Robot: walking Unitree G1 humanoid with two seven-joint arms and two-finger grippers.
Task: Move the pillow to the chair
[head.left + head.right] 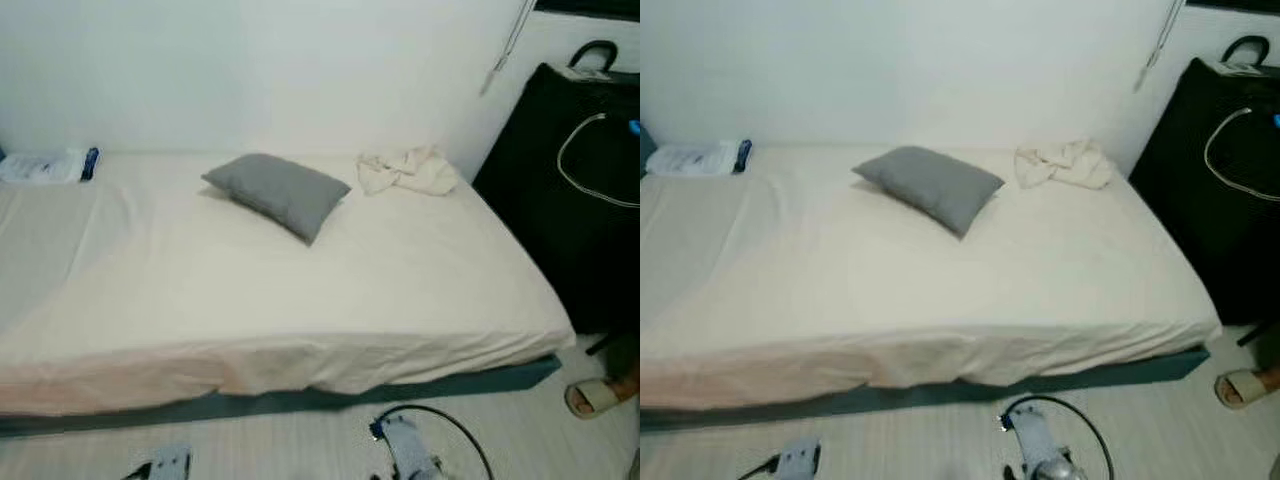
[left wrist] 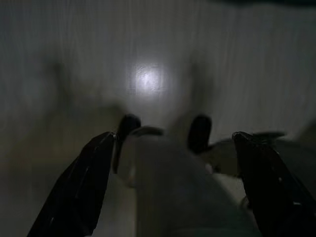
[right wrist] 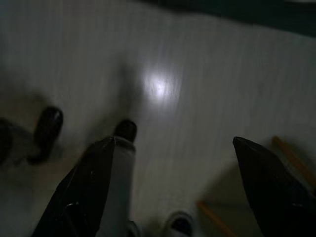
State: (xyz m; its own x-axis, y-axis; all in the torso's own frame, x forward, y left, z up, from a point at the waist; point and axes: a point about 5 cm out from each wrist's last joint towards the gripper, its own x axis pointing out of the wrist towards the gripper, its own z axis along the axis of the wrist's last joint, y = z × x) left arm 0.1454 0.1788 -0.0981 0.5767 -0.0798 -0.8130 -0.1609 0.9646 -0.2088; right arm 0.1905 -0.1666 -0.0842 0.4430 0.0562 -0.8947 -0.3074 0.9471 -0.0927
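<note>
Silver arm parts poke into the near edge of the head views, low over the pale floor point(image 1: 520, 430). The left gripper point(image 2: 170, 148) hangs idle toward that floor, its two black fingers point(image 2: 81, 187) spread wide with nothing between them. The right gripper point(image 3: 173, 158) hangs the same way, fingers point(image 3: 86, 192) released and parted over bare floor. A black cable point(image 1: 450, 425) loops by the right arm.

Beyond them stands the bed point(image 1: 250, 300), covered with a cream sheet over a dark teal base. At its right end, on the floor, a person's foot in a light slipper point(image 1: 595, 397) shows beside a black table point(image 1: 570, 200) with a white cord draped on it.

Farther back on the sheet lies the grey pillow point(image 1: 280, 192), flat and angled, near the wall side and well apart from both grippers. Just to its right sits a crumpled cream cloth point(image 1: 408, 170). In the far left corner of the bed rests a white packet with a blue end point(image 1: 45, 166).
</note>
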